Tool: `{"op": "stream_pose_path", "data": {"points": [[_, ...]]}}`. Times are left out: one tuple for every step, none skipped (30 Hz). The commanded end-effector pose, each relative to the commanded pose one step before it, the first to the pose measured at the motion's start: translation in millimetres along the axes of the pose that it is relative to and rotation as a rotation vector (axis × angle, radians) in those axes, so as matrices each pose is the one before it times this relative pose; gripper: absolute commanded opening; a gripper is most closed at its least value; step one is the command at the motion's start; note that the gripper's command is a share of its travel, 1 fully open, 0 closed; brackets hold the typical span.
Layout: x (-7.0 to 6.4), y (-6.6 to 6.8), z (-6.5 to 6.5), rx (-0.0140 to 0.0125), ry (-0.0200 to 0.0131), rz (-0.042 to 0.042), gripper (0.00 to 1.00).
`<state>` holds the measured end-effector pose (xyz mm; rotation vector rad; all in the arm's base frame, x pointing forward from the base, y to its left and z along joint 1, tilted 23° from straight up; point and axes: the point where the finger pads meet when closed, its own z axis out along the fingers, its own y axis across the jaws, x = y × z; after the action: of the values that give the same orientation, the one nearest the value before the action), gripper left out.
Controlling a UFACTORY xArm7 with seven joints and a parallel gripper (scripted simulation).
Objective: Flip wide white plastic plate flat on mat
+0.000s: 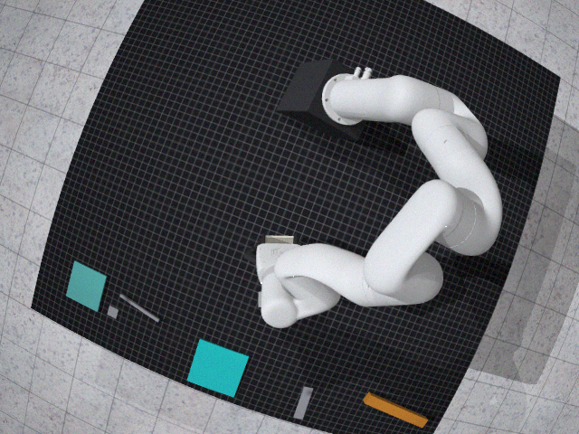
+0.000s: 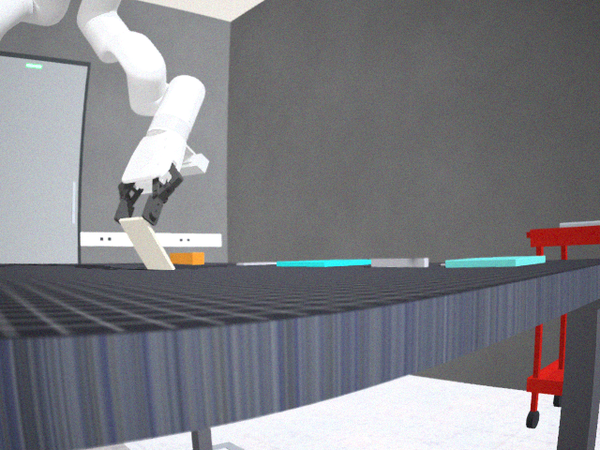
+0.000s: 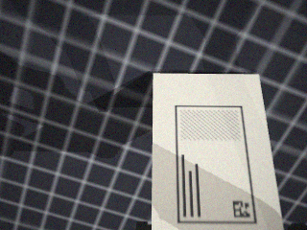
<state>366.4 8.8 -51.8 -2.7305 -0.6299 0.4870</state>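
Observation:
The wide white plastic plate (image 2: 146, 243) stands steeply tilted, its lower edge on the black grid mat and its upper edge between my fingers. My gripper (image 2: 135, 217) is shut on that upper edge and leans over the plate. From above, only a sliver of the plate (image 1: 279, 240) shows beside my wrist, near the mat's middle; the fingers are hidden under the arm. In the wrist view the plate (image 3: 211, 153) fills the lower right, with a printed label facing the camera.
Two teal squares (image 1: 86, 286) (image 1: 217, 367), a thin grey bar (image 1: 138, 306), a small grey piece (image 1: 112, 311), a grey block (image 1: 302, 402) and an orange block (image 1: 395, 410) lie along the mat's near edge. The arm's black base (image 1: 313, 95) stands at the back. A red cart (image 2: 557, 309) stands off the table.

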Motion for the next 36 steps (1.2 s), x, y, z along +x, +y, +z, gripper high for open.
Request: {"op": "stream_pose_path", "data": {"points": [[1.09, 1.04, -3.08, -0.00128, 0.00775, 0.00171, 0.76], [0.71, -0.01, -1.17, 0.00002, 0.00837, -0.00001, 0.76], [0.99, 0.01, -1.64, -0.00005, 0.01168, 0.00003, 0.76], [1.57, 0.0, -2.49, 0.0, 0.00135, 0.0, 0.76], [1.47, 0.0, -2.33, 0.0, 0.0, 0.0, 0.76], [1.05, 0.0, -1.66, 0.0, 0.0, 0.0, 0.76], [0.51, 0.0, -0.81, -0.00001, -0.00001, 0.0, 0.76], [0.0, 0.0, 0.0, 0.0, 0.0, 0.0, 0.76], [0.0, 0.0, 0.0, 0.0, 0.0, 0.0, 0.76], [0.09, 0.0, -0.14, 0.0, 0.0, 0.0, 0.76], [0.08, 0.0, -0.09, 0.00001, 0.00075, 0.0, 0.76], [0.45, -0.01, -0.51, 0.00003, 0.00419, -0.00002, 0.76], [0.91, -0.01, -1.06, 0.00002, 0.0086, -0.00001, 0.76], [1.27, 0.01, -1.5, -0.00006, 0.012, 0.00003, 0.76], [1.96, 0.0, -2.21, 0.0, 0.00065, 0.0, 0.76], [1.78, 0.0, -2.01, 0.0, 0.0, 0.0, 0.76], [1.26, 0.0, -1.43, 0.0, 0.0, 0.0, 0.76], [0.61, 0.0, -0.7, -0.00001, 0.0, 0.0, 0.76], [0.11, 0.0, -0.12, 0.0, 0.0, 0.0, 0.76], [0.09, 0.0, -0.08, 0.00001, 0.00075, 0.0, 0.76], [0.53, -0.01, -0.44, 0.00003, 0.00424, -0.00002, 0.76], [1.08, -0.01, -0.91, 0.00002, 0.0087, -0.00002, 0.76], [1.5, 0.01, -1.29, -0.00006, 0.01213, 0.00004, 0.76], [2.27, 0.0, -1.86, 0.0, 0.00036, 0.0, 0.76], [0.0, 0.0, 0.0, 0.0, 0.0, 0.0, 0.76], [0.0, 0.0, 0.0, 0.0, 0.0, 0.0, 0.76], [2.06, 0.0, -1.68, 0.0, 0.0, 0.0, 0.76], [1.46, 0.0, -1.2, 0.0, 0.0, 0.0, 0.76], [0.71, 0.0, -0.58, 0.0, 0.0, 0.0, 0.76], [0.13, 0.0, -0.1, 0.0, 0.0, 0.0, 0.76], [0.1, 0.0, -0.06, 0.00001, 0.00075, 0.0, 0.76], [0.59, -0.01, -0.35, 0.00003, 0.00422, -0.00002, 0.76], [1.2, -0.01, -0.72, 0.00003, 0.00867, -0.00002, 0.76], [1.67, 0.01, -1.02, -0.00006, 0.01208, 0.00004, 0.76], [2.53, 0.0, -1.47, 0.0, 0.00046, 0.0, 0.76], [2.3, 0.0, -1.33, 0.0, 0.0, 0.0, 0.76]]}}
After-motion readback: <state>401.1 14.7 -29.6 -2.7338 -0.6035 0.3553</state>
